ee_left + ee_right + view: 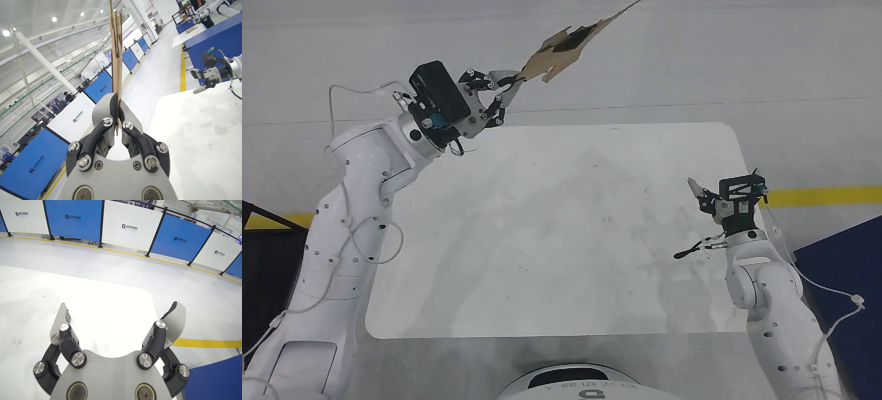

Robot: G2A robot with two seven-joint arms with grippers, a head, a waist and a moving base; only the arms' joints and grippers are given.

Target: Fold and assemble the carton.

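Top view has the one carton (567, 48) off the table (572, 250) altogether. It is a flat, unfolded piece of brown cardboard hanging in the air beyond the table's far left corner, over the grey floor. Its notched outline slants away from the table. The left gripper (510, 85) has it by the near end. In the left wrist view the carton (116, 56) is seen edge-on, with several thin layers lying against one another. The left gripper (117, 106) is pinched tight on that edge, its black pads (114, 106) pressed flat to the card on both sides.

Over at the table's right edge, not far from the far right corner, sits the right gripper (718, 178). From the right wrist view, this right gripper (120, 306) is spread wide, its two fingers well apart with nothing between them but the white table (37, 294) top below. The left wrist view catches the same right gripper (196, 81) across the table (198, 142), spread just as wide.

So the count is one carton, two grippers and one table.

Past the table's far side stands a row of fence panels (130, 224). I count five panels with a small printed logo around the middle, alternating white and blue. A yellow line (822, 195) runs along the floor beside the table's right edge.
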